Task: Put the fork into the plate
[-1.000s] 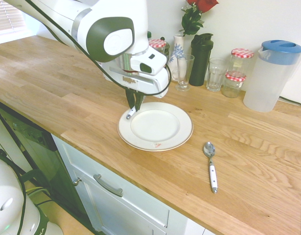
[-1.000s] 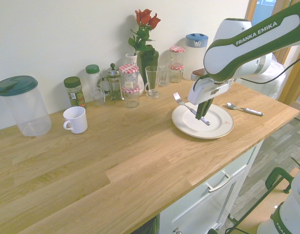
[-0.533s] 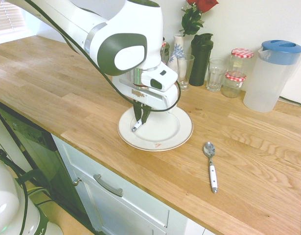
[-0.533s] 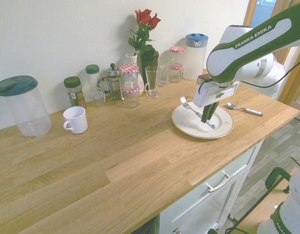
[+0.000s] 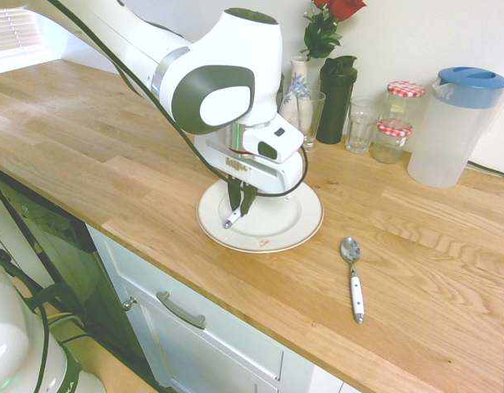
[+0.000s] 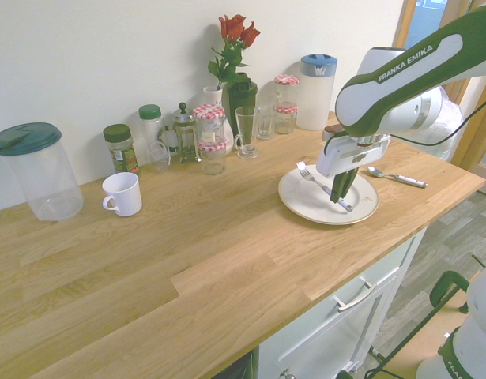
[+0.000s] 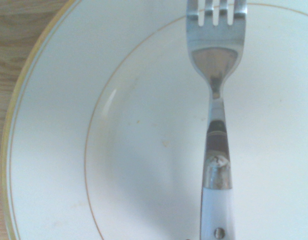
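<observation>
My gripper is shut on the fork's white handle, just above the round white plate on the wooden counter. The fork slants across the plate, its silver tines raised toward the back and its handle end low over the plate's near left part. Filling the wrist view is the plate, with the fork over its middle, tines far from the camera. From these views I cannot tell whether the fork touches the plate.
A white-handled spoon lies on the counter right of the plate. Along the wall stand a clear pitcher with a blue lid, jars, glasses, a dark shaker and a rose vase. A white mug sits further off.
The gripper has carried the fork from the plate's far left rim to over its middle and lowered it closer to the plate. It stayed shut on the handle.
</observation>
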`<act>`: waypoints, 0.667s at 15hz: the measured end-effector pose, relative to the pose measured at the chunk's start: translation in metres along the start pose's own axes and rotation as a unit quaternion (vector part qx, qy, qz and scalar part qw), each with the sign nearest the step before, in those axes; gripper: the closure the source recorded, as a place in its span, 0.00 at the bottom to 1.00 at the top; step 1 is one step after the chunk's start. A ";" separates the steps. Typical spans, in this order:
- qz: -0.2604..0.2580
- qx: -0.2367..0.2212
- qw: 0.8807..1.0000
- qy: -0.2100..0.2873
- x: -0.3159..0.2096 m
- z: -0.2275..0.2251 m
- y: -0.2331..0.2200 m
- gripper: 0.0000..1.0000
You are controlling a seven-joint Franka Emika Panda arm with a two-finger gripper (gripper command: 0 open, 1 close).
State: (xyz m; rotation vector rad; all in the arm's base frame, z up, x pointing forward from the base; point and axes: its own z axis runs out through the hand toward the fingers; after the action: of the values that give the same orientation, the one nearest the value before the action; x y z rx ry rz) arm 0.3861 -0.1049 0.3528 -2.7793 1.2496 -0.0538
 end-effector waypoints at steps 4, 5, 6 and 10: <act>0.000 -0.007 1.000 -0.009 0.006 0.001 -0.004 1.00; 0.000 -0.009 1.000 -0.011 0.008 0.001 -0.005 1.00; 0.000 -0.011 1.000 -0.014 0.009 0.002 -0.006 1.00; 0.001 -0.015 1.000 -0.017 0.011 0.004 -0.008 0.00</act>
State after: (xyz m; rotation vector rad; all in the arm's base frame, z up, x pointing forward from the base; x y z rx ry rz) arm 0.3991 -0.1077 0.3497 -2.7910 1.2550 0.0132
